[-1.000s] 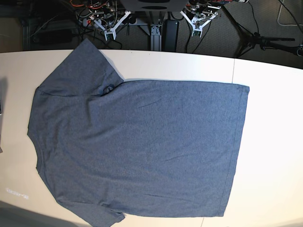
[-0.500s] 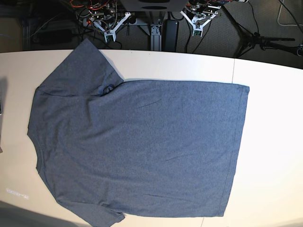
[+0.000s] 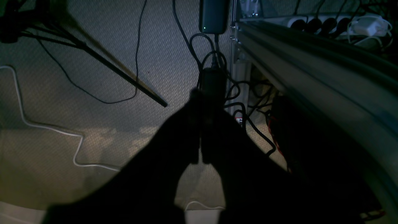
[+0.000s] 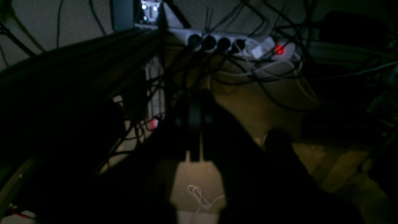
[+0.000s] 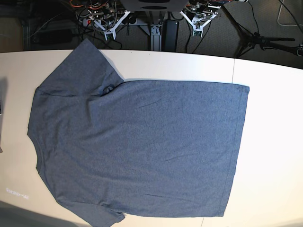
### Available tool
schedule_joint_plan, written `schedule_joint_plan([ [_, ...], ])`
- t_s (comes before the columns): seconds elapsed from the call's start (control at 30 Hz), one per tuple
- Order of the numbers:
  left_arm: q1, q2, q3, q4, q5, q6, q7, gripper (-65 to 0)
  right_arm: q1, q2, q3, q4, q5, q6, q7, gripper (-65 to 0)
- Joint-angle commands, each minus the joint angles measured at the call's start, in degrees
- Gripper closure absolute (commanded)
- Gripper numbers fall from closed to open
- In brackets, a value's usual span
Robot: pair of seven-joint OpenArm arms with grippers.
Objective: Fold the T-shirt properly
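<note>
The blue-grey T-shirt (image 5: pixel 142 146) lies spread flat on the white table (image 5: pixel 270 142). Its neck edge is at the left, its hem at the right, one sleeve points to the far left corner and the other runs off the near edge. No lettering shows on the upper side. Both grippers hang beyond the table's far edge, well apart from the cloth. My left gripper (image 5: pixel 198 29) (image 3: pixel 200 93) is shut with nothing in it, over the carpet. My right gripper (image 5: pixel 110 32) (image 4: pixel 195 105) is likewise shut on nothing, above cables.
Behind the table stand the arm base and a black box (image 5: pixel 170 33) amid tangled cables. A power strip (image 4: pixel 248 46) lies on the floor. A dark tripod (image 5: pixel 265 40) stands at the far right. The table's left edge holds a dark object (image 5: pixel 1 106).
</note>
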Motion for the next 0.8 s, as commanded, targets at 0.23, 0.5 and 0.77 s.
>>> schedule_joint_plan([
  [0.23,4.2,-2.82,0.07,0.17,-0.09,-11.72,-7.78,0.0,-3.96,2.95,-2.43,3.67,-0.15,2.36,0.68,0.0],
  [0.5,12.66,-8.17,0.07,8.55,-0.07,-17.16,-14.29,0.0,-14.47,9.49,-16.9,17.64,-0.15,3.13,0.85,0.0],
  [0.77,23.45,-13.9,0.07,26.73,-0.09,-17.14,-14.6,0.0,-27.17,17.53,-21.55,37.64,-0.11,3.13,0.79,0.0],
])
